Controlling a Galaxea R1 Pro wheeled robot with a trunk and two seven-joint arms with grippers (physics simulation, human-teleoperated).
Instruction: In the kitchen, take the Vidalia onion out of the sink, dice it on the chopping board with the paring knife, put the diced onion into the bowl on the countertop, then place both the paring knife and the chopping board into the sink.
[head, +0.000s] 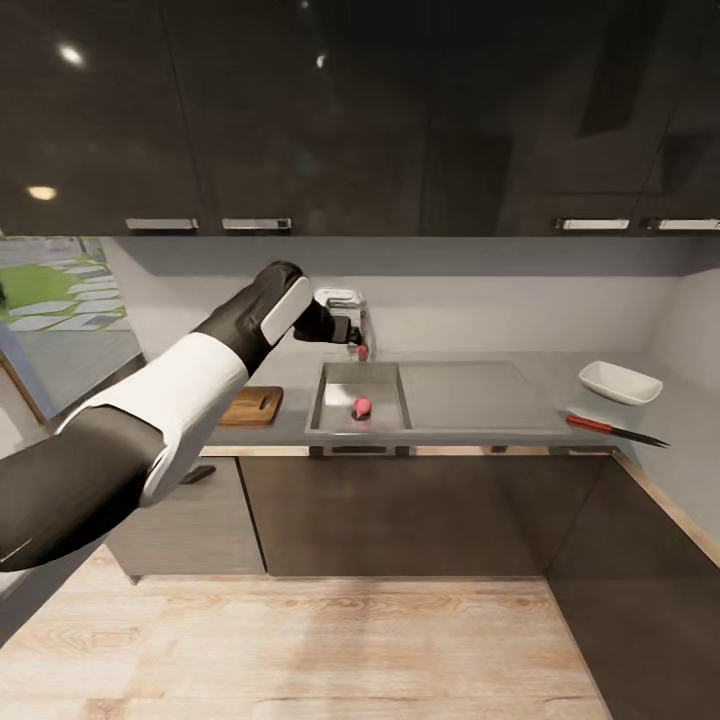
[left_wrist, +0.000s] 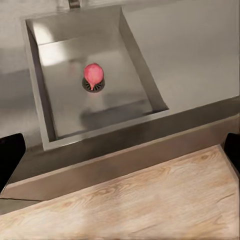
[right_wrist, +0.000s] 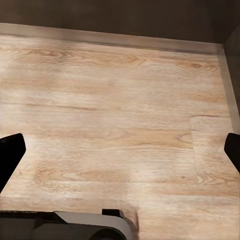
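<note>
From the head camera, the black-and-white left arm reaches over the glossy grey countertop (head: 470, 425), its left gripper (head: 345, 330) raised above the stainless steel sink (head: 340, 420). A small pink-red onion (head: 361, 406) lies in the basin. The dark brown wooden chopping board (head: 252, 404) rests left of the sink; a white squarish bowl (head: 620, 382) and red-handled knife (head: 615, 430) sit far right.

The left wrist camera shows the onion (left_wrist: 93, 75) on the round drain, black fingertips (left_wrist: 10, 155) spread wide, holding nothing.

The right wrist camera shows the right gripper's fingertips (right_wrist: 10, 150) parted over light wood floor (right_wrist: 120, 100)
</note>
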